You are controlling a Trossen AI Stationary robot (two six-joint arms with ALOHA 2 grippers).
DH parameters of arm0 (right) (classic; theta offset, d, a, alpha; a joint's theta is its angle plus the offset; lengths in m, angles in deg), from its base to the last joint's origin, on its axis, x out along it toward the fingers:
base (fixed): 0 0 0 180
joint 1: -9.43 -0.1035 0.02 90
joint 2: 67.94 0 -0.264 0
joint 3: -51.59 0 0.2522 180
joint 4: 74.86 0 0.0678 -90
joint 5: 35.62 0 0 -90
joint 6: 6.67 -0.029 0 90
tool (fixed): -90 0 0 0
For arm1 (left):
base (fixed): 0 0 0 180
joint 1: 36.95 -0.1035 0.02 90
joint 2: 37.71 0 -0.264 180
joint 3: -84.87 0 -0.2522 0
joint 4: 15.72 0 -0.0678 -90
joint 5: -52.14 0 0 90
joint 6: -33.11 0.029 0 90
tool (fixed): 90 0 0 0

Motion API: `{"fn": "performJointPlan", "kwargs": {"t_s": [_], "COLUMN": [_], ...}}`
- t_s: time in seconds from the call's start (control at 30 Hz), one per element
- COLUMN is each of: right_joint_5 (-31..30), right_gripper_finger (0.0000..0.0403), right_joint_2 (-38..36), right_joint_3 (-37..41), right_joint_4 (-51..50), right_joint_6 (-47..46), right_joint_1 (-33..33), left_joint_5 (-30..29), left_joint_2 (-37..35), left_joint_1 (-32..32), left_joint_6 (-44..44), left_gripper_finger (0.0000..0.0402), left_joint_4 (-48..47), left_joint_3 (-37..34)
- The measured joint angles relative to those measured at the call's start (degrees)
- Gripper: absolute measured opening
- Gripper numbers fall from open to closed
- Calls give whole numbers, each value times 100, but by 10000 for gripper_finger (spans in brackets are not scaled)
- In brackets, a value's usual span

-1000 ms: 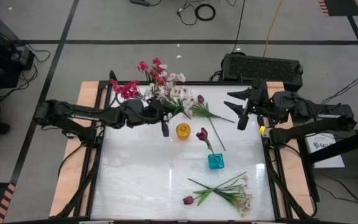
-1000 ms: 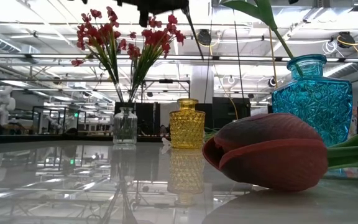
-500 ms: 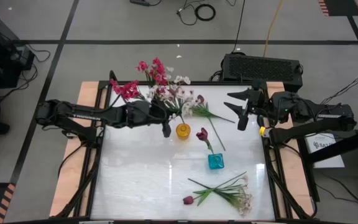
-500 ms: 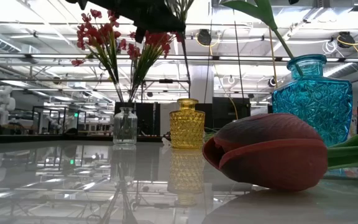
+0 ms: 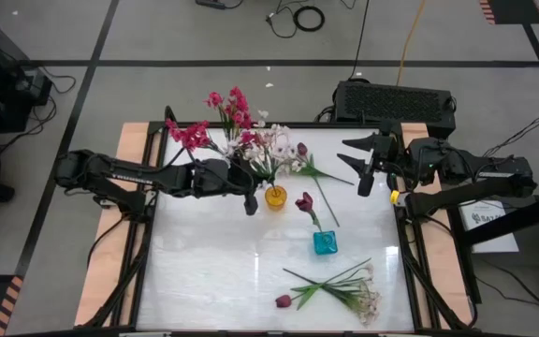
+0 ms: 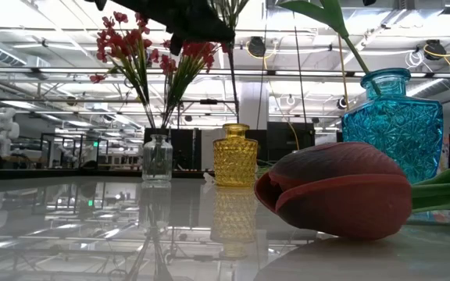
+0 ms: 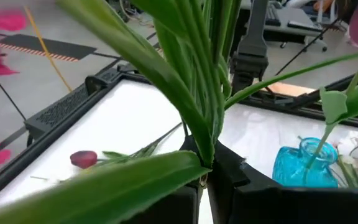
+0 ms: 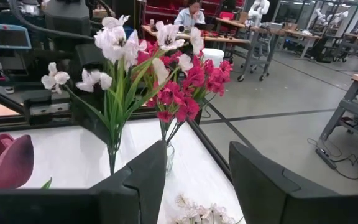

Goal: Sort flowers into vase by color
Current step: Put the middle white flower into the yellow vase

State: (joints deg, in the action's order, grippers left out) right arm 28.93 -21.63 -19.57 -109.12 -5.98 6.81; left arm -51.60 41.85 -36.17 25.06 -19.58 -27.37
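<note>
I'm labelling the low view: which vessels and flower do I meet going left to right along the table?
Clear glass vase with pink flowers → yellow vase → maroon tulip bud lying on the table → blue vase.

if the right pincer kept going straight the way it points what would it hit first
Most likely the white flower sprig held up by the left pincer. It stands ahead of the open right pincer, with the pink flowers behind, though depth is hard to judge.

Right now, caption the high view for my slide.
Left gripper holds white sprig over yellow vase; right gripper waits.
</note>
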Motion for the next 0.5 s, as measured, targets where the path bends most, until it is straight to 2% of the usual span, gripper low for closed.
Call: {"fn": "performJointPlan", "kwargs": {"t_s": [0.2, 0.5], "right_joint_5": [0, 0], "right_gripper_finger": [166, 166], "right_joint_2": [17, 39], "right_joint_3": [0, 0], "right_joint_4": [-88, -187], "right_joint_6": [-3, 31], "right_joint_1": [-2, -2], "left_joint_5": [-79, -87], "left_joint_2": [440, 261], "left_joint_1": [-46, -116], "left_joint_6": [300, 293], "left_gripper_finger": [11, 11], "left_joint_4": [457, 523], "left_joint_3": [4, 4]}}
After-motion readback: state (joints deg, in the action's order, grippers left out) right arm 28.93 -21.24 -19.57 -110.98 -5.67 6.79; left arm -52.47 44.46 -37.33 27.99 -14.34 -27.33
